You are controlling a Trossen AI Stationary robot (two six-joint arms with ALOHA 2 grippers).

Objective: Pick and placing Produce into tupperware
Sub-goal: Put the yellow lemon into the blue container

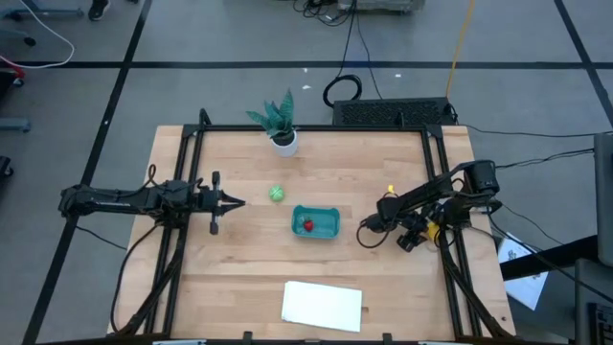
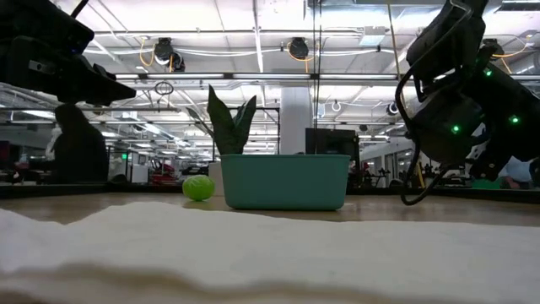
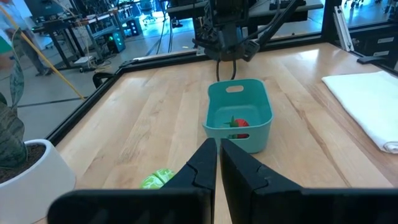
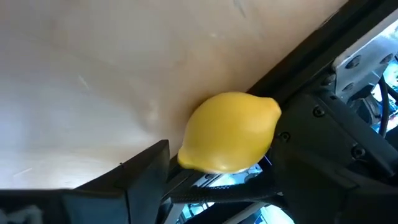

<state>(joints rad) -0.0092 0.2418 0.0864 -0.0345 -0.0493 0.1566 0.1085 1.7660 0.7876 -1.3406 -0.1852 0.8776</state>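
The teal tupperware [image 1: 316, 222] [image 2: 285, 181] [image 3: 239, 115] stands flat near the table's middle. The red strawberry [image 1: 307, 225] [image 3: 238, 123] lies on its floor. The round green piece [image 1: 277, 194] [image 2: 198, 187] [image 3: 158, 179] rests on the wood to the tupperware's far left. My left gripper [image 1: 239, 201] [image 3: 218, 165] hovers left of them, shut and empty. My right gripper [image 1: 421, 238] [image 4: 221, 155] is by the table's right rail, closing on the yellow lemon [image 1: 433, 230] [image 4: 230, 132]. My right gripper is about to pinch the lemon by its round body [image 4: 193, 155] between the two fingers [image 4: 146, 171], one on each side. The pointed tip [image 4: 270, 109] lies by the other finger. Whether the lemon rests on the wood or is lifted clear, I cannot tell.
A potted green plant [image 1: 283, 129] stands at the far edge. A white sheet [image 1: 323, 304] [image 2: 253, 253] [image 3: 367, 99] lies at the near edge. Black frame rails [image 1: 448, 264] run along the table's sides, the right one close beside the lemon. Bare wood separates the tupperware from the right gripper.
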